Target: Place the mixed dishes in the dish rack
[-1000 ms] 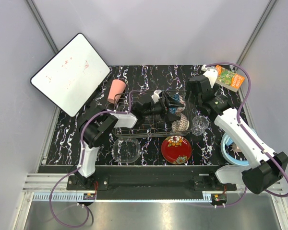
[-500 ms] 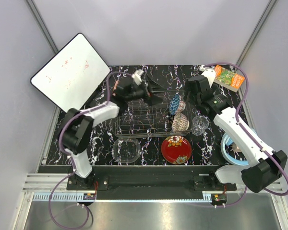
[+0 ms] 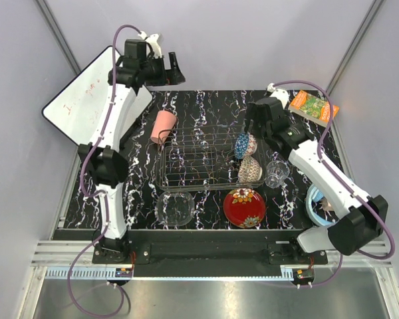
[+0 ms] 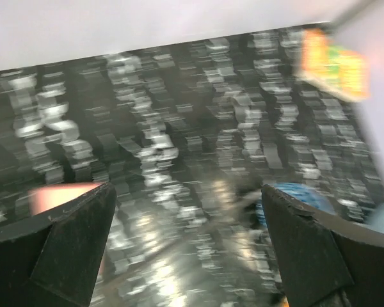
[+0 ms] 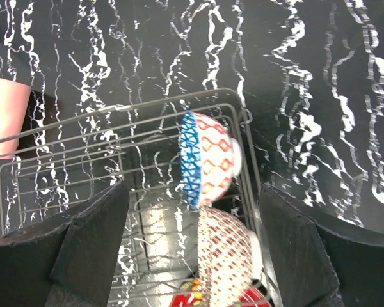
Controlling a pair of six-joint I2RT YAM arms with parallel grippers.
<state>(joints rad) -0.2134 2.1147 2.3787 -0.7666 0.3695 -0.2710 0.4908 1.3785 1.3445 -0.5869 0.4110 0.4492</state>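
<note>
Beside the dish rack [image 3: 193,163] lie glass bowl [image 3: 175,208] and red plate [image 3: 245,207].

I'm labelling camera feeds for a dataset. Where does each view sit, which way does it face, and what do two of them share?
Top external: above and behind the bases, looking down on the black marbled table; both arms show.
Left wrist: on the raised left gripper, blurred, facing down across the table; two dark fingers show.
Right wrist: on the right gripper, looking down into the silver wire dish rack; its fingers show.
Shared: top and right wrist show the blue patterned bowl.
</note>
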